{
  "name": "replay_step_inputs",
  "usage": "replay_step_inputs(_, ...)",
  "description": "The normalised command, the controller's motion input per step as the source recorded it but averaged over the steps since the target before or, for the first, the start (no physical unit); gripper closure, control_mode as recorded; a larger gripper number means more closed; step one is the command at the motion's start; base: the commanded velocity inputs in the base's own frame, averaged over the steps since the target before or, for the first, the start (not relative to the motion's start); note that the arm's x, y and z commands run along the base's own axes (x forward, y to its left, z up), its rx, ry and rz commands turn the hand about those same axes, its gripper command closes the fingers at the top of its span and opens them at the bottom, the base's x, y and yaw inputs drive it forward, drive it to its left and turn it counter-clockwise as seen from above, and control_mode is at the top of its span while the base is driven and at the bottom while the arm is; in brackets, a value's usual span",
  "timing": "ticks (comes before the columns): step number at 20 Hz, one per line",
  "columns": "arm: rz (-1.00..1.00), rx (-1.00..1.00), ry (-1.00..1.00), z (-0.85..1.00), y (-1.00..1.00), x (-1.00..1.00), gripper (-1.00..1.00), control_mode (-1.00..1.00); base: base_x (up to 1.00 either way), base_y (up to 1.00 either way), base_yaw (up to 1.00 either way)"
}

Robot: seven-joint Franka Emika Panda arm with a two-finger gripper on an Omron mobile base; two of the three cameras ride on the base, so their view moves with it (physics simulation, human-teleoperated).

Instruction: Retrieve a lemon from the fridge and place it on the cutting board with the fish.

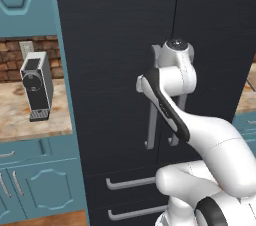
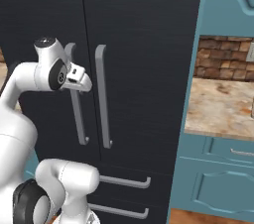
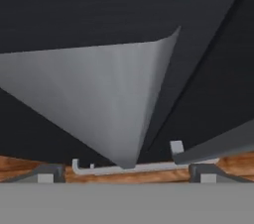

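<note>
The black double-door fridge (image 1: 115, 45) (image 2: 149, 44) stands shut in front of me, with two long grey bar handles at its middle seam. My gripper (image 2: 84, 83) is up against the left door's handle (image 2: 77, 119), level with its upper part. In the hand view that handle (image 3: 109, 99) looms large and grey between my fingertips (image 3: 47, 174), which stand wide apart, so the gripper (image 3: 126, 173) is open and grips nothing. The lemon, the cutting board and the fish are out of view.
A coffee machine (image 1: 36, 85) stands on the marbled counter (image 1: 15, 115) left of the fridge, above teal cabinets (image 1: 35, 180). Another counter (image 2: 223, 104) and brick wall lie to the right. Two drawer handles (image 2: 124, 182) run across the fridge's lower part.
</note>
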Motion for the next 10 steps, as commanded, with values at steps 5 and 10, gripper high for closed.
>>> replay_step_inputs(5,-0.01,0.0,-0.02,-0.17,0.01,0.18,-1.0,-1.0,0.0,0.0,0.0)
replay_step_inputs(10,0.0,0.0,-0.17,-0.12,0.0,0.11,-1.0,-1.0,0.0,0.0,0.0)
